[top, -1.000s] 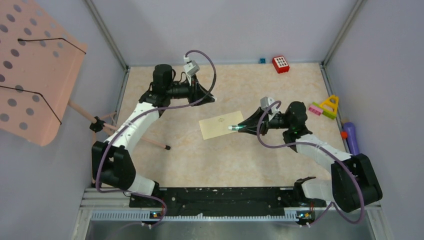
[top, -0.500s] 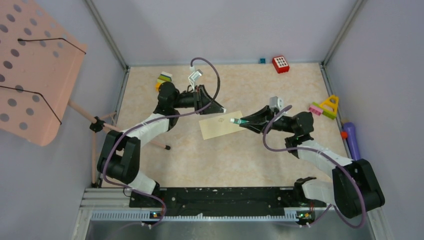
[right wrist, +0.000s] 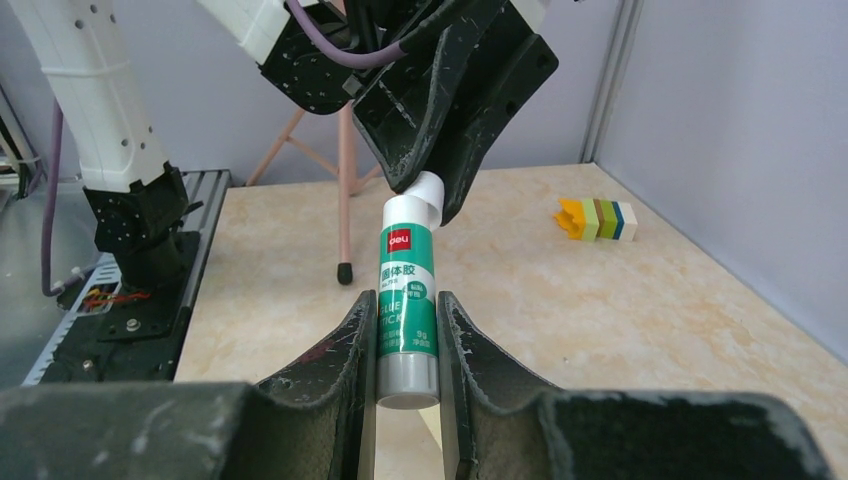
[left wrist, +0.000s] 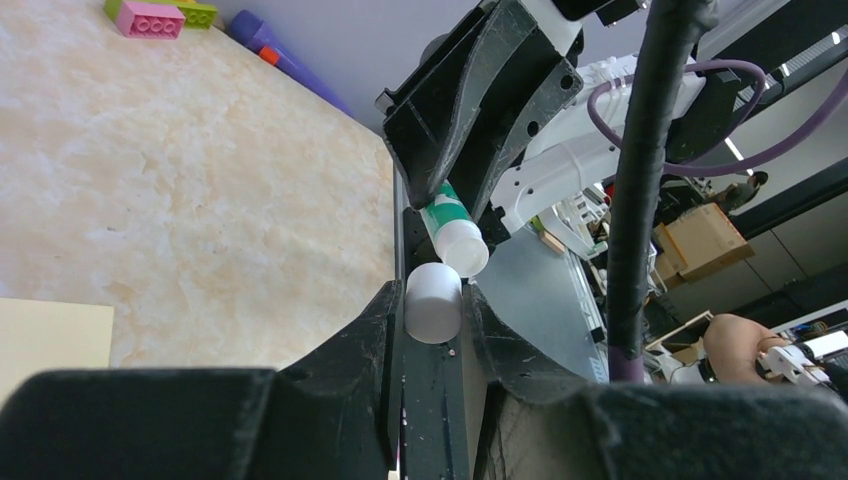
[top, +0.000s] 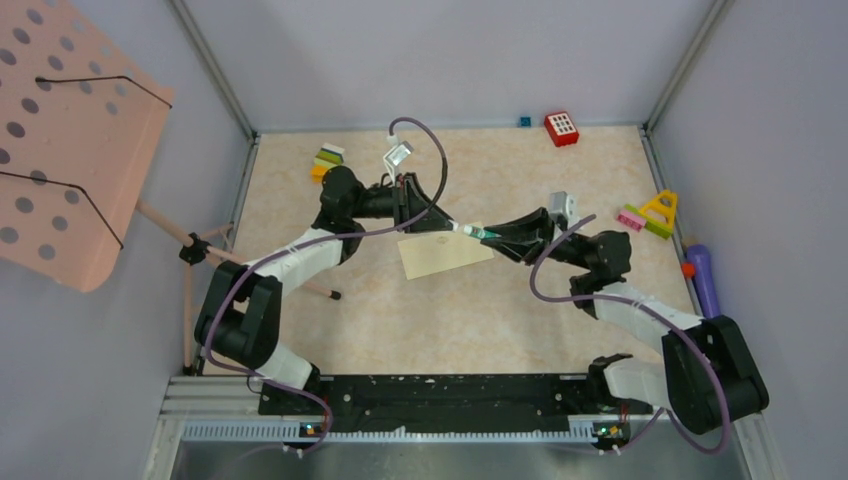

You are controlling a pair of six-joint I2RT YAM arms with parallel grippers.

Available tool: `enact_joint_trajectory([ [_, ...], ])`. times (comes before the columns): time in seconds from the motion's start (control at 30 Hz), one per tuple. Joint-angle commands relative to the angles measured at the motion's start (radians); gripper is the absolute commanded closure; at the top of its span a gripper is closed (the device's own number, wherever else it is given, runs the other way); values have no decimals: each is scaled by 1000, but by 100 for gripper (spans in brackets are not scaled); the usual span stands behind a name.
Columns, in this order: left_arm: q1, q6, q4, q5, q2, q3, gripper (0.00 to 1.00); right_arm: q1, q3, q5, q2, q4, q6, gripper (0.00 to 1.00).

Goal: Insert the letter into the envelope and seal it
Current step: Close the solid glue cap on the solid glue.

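Your right gripper (right wrist: 407, 305) has its two fingers closed around the lower body of a green-and-white glue stick (right wrist: 407, 285), which points straight out from the jaws with its grey base nearest the wrist. Your left gripper (left wrist: 433, 305) faces it tip to tip and pinches a small white cap (left wrist: 433, 302) between its fingertips. In the left wrist view the cap sits just beside the white end of the glue stick (left wrist: 452, 228), slightly off its axis. You cannot tell from these views whether the two touch. From above, the left gripper (top: 436, 222) and the right gripper (top: 492, 236) meet nose to nose, raised over the table (top: 500, 320), with the glue stick (top: 470, 231) bridging the short gap between them. The envelope (top: 445, 258) lies flat on the table just below that meeting point, pale yellow and slightly skewed. Its far edge is under the gripper tips, and one corner (left wrist: 50, 335) shows at the lower left of the left wrist view. Farther out, a stack of coloured blocks (top: 327, 160) sits near the far left corner and a red block (top: 561, 128) by the back wall. A yellow triangle with pink and green bricks (top: 650, 214) sits at the right edge, with a purple object (top: 703, 276) beyond it. A pink perforated board on a stand (top: 70, 140) is inside the left wall.
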Motion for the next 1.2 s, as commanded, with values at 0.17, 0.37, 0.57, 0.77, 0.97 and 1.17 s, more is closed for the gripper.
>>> enact_joint_trajectory([
  [0.17, -23, -16, 60, 11, -11, 7, 100, -9, -6, -7, 33, 125, 52, 100],
  [0.37, -26, -27, 69, 9, -10, 7, 100, -7, -6, -10, 43, 132, 52, 100],
  [0.57, -33, -40, 83, 9, -9, 7, 100, -6, -7, -13, 49, 138, 52, 100],
  [0.77, -41, -48, 90, 12, 0, 8, 100, -7, -6, -18, 65, 165, 73, 100],
  [0.97, -46, -34, 83, 11, 8, 7, 100, -5, -7, -20, 66, 174, 79, 100],
  [1.17, -47, -22, 67, 5, 9, 7, 100, -3, -5, -26, 69, 164, 72, 100],
])
